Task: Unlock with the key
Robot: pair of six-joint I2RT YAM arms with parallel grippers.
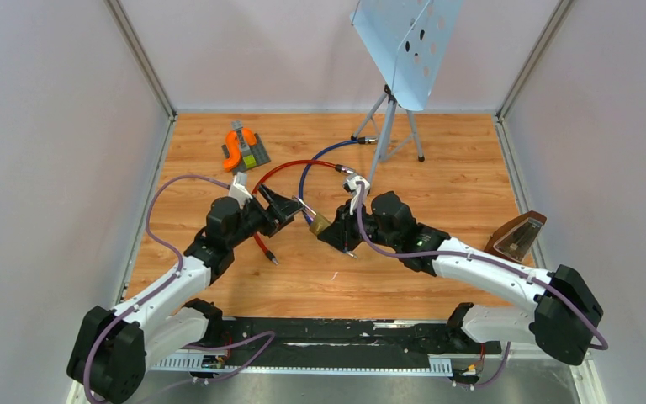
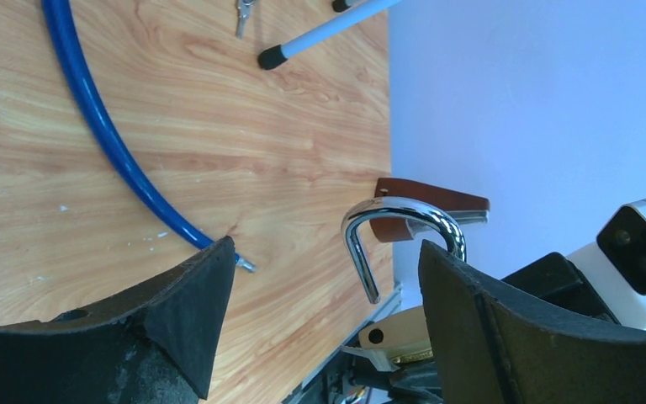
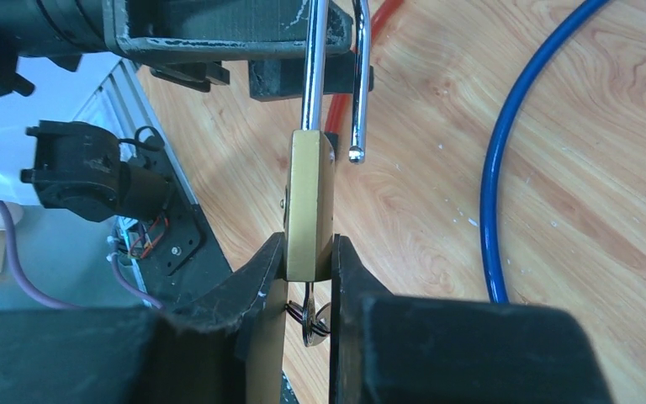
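Observation:
My right gripper (image 1: 338, 231) is shut on the brass padlock (image 1: 320, 224) and holds it above the wooden table. In the right wrist view the padlock body (image 3: 309, 202) stands between the fingers (image 3: 309, 263). Its silver shackle (image 3: 336, 76) is sprung, with the free end out of the body. The key (image 3: 309, 320) and its ring hang from the padlock's underside between the fingers. My left gripper (image 1: 290, 206) is open. In the left wrist view (image 2: 324, 252) the shackle (image 2: 399, 223) sits between its jaws, close to the right finger.
A blue cable (image 1: 315, 164) and a red cable (image 1: 290, 166) curve across the table behind the grippers. An orange and grey piece (image 1: 242, 147) lies at the back left. A tripod music stand (image 1: 395, 126) is at the back. A brown metronome (image 1: 517, 237) stands on the right.

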